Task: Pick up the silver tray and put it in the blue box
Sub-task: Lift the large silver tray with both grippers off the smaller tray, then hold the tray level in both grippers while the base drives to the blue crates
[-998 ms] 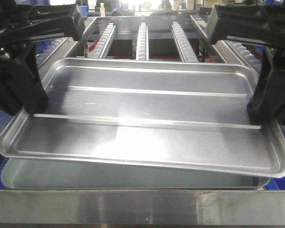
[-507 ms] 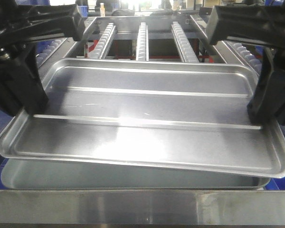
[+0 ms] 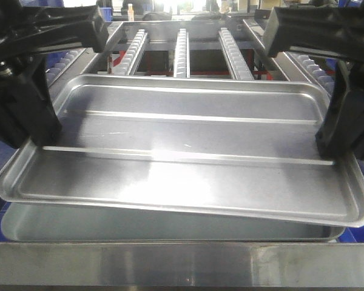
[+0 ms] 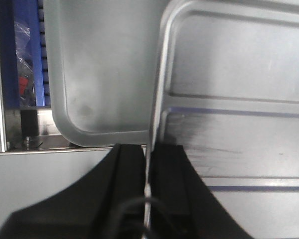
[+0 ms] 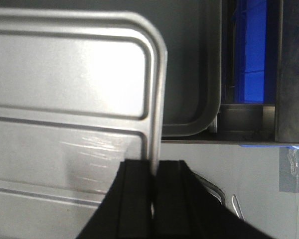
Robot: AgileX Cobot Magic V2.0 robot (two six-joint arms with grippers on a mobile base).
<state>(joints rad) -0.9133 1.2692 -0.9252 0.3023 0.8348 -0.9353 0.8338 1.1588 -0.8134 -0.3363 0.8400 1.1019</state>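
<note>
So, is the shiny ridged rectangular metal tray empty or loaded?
Empty: the shiny ridged rectangular metal tray shows only its bare floor with two long ridges, and nothing lies on it in any view.

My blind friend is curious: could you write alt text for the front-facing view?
A shiny silver tray, pinched at its short ends by the black left fingers and right fingers, hangs slightly tilted above a duller grey tray. Roller rails run behind it.

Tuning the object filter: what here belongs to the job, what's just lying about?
Job: shiny ridged rectangular silver tray; left gripper, right gripper, each clamped on its rim.
Lying about: duller flat grey tray underneath; metal roller rails behind; steel front ledge.
</note>
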